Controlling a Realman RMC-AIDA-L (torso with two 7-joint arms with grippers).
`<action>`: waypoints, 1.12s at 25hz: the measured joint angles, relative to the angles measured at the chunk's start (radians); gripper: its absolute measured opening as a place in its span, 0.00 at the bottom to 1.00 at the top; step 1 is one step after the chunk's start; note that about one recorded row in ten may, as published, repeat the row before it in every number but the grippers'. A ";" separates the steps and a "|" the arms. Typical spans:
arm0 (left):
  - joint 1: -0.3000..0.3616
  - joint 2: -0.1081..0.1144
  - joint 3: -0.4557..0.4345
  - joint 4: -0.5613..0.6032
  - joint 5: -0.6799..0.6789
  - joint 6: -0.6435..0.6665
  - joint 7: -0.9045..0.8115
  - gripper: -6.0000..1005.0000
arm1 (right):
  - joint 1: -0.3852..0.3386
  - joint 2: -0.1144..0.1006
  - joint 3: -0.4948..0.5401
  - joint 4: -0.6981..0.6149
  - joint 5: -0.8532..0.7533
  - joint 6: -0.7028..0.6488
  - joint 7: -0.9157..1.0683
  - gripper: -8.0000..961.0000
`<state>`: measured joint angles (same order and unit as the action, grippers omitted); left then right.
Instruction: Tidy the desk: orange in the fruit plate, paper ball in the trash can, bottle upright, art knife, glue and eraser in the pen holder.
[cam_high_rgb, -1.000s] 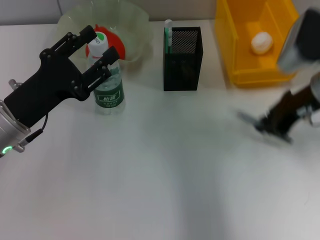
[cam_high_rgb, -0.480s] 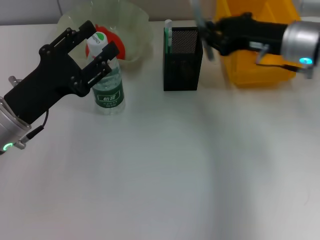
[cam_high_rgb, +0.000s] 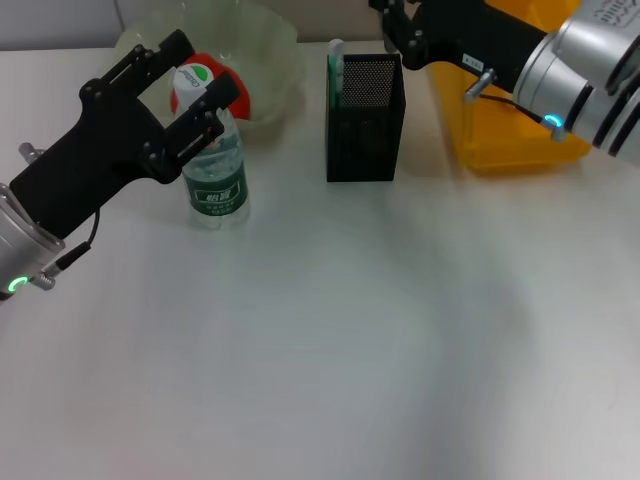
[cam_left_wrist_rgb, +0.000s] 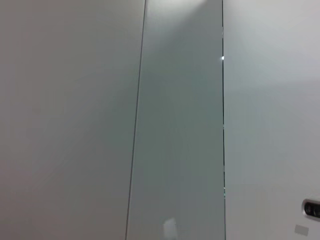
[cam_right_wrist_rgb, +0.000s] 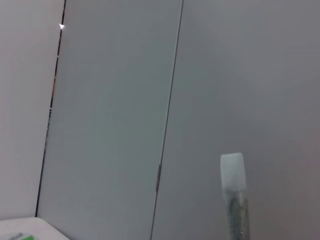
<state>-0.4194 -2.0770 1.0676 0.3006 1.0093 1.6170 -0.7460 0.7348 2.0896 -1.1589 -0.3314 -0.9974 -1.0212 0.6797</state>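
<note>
The clear bottle (cam_high_rgb: 217, 170) with a green label stands upright at the back left of the table. My left gripper (cam_high_rgb: 203, 70) is open, with its fingers on either side of the bottle's cap. The orange (cam_high_rgb: 238, 88) lies in the pale green fruit plate (cam_high_rgb: 272, 40) behind the bottle. The black mesh pen holder (cam_high_rgb: 365, 120) holds a green stick with a white cap (cam_high_rgb: 336, 62). My right gripper (cam_high_rgb: 388, 12) is just above the pen holder's back rim. It is shut on a slim grey art knife (cam_right_wrist_rgb: 233, 192) with a pale tip. The paper ball and eraser are hidden.
The yellow trash can (cam_high_rgb: 490, 140) stands at the back right, mostly covered by my right arm (cam_high_rgb: 540, 60). White tabletop (cam_high_rgb: 330, 340) fills the front half of the head view. The left wrist view shows only a grey wall.
My right arm lifted the art knife off the table at the right and swung it up and left to above the pen holder. My left gripper shifted slightly back by the bottle.
</note>
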 joint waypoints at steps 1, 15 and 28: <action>-0.002 0.000 0.000 0.000 0.000 0.000 0.000 0.66 | 0.003 0.000 0.000 0.004 0.000 0.001 -0.003 0.15; -0.019 -0.002 0.000 -0.002 -0.011 -0.002 0.002 0.66 | 0.051 0.003 -0.102 0.086 0.008 0.083 -0.009 0.22; -0.011 0.002 0.016 -0.003 -0.009 0.014 -0.006 0.66 | -0.024 -0.016 -0.137 -0.044 -0.063 0.041 0.264 0.42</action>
<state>-0.4300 -2.0748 1.0840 0.2977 1.0002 1.6307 -0.7524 0.7106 2.0736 -1.2958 -0.3755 -1.0609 -0.9807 0.9432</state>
